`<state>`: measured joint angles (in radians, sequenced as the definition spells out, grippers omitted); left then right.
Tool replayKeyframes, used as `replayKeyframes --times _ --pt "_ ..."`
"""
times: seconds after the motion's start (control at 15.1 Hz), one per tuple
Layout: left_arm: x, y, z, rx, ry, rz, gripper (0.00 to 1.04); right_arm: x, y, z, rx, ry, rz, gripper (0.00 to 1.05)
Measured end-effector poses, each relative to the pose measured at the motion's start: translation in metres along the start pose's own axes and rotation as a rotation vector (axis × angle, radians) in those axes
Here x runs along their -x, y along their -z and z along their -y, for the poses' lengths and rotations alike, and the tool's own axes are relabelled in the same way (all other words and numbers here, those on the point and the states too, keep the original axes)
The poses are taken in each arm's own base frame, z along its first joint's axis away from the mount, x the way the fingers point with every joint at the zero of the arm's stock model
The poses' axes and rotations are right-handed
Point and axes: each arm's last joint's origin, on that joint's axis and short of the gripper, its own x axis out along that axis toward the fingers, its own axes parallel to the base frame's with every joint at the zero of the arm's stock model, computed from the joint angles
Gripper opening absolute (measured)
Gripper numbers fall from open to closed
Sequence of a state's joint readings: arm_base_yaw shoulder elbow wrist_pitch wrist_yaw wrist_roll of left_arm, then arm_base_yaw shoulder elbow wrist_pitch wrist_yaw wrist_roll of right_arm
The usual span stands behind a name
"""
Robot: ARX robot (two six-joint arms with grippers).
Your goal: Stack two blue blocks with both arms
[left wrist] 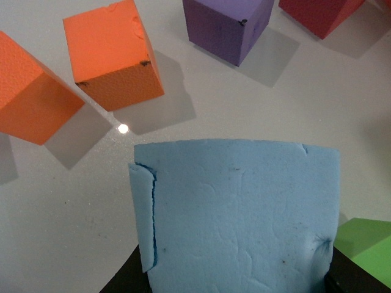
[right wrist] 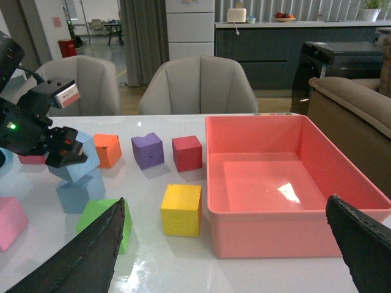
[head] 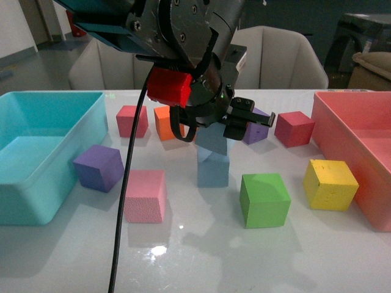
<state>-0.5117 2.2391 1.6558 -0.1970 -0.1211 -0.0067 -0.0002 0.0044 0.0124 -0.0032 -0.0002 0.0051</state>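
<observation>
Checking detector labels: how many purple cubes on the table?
2. One purple cube beside the teal bin, another partly behind the left hand. The arm may hide more.

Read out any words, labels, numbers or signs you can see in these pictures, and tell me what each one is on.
No text can be read in any view.
White tag on the left arm: blurred, unreadable.
Pink sheet far in the background: too small to read.
Upper blue block in the left gripper: no print, only creases.
</observation>
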Motion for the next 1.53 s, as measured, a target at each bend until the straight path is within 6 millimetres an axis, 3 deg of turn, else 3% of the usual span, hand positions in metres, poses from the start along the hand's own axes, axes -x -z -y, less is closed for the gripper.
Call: replayKeyframes --times 0.47,0.93,1.0,1.26,1.33,1.53 --pt "-0.021 0.004 -0.002 0.174 -0.073 -0.040 0.41 0.000 0.000 0.000 0.000 0.000 0.000 0.98" --pt "-0.028 0.005 0.002 0.193 -0.073 -0.030 0.41 0.000 0.000 0.000 0.000 0.000 0.000 0.98" --pt "-0.029 0.005 0.003 0.191 -0.076 -0.027 0.46 0.000 0.000 0.000 0.000 0.000 0.000 0.98" --pt "-0.029 0.007 0.006 0.183 -0.059 -0.033 0.93 0.000 0.000 0.000 0.000 0.000 0.000 0.98" --pt "-0.029 0.008 0.006 0.179 -0.057 -0.036 1.00 0.000 0.000 0.000 0.000 0.000 0.000 0.98" --pt "-0.030 0.011 0.006 0.162 -0.058 -0.038 0.98 0.000 0.000 0.000 0.000 0.000 0.000 0.98"
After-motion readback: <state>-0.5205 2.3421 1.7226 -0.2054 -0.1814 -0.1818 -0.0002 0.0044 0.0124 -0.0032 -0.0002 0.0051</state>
